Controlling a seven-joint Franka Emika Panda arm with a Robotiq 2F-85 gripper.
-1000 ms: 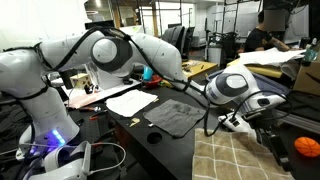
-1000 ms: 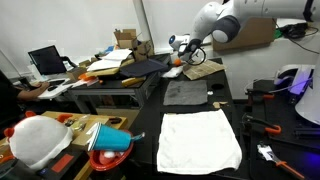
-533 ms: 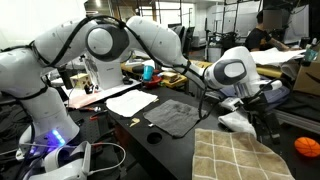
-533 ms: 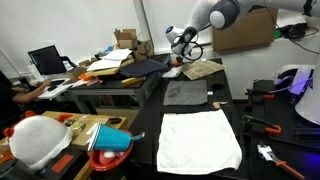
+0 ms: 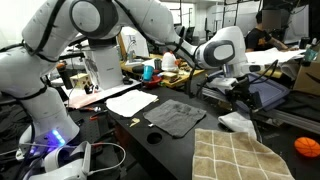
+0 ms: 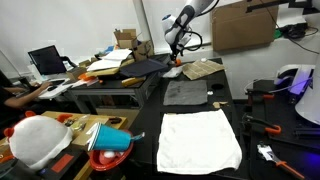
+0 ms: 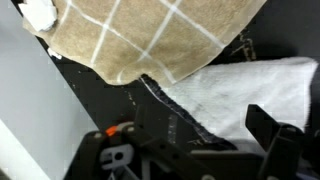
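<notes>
While gripper [image 5: 245,100] hangs in air over 1 end of worktop [image 5: 128,124], jaws stand apart, nothing held; wrist view shows 2 fingers [image 7: 272,135] set wide at bottom of frame. Nearest below: white cloth [image 5: 237,122], crumpled at side edge, just beside corner of checked tan towel [image 5: 235,155], which is spread flat across same end. Dark grey cloth [image 5: 175,117] lies flat mid-worktop, near towel. Gripper touches none of 3.
</notes>
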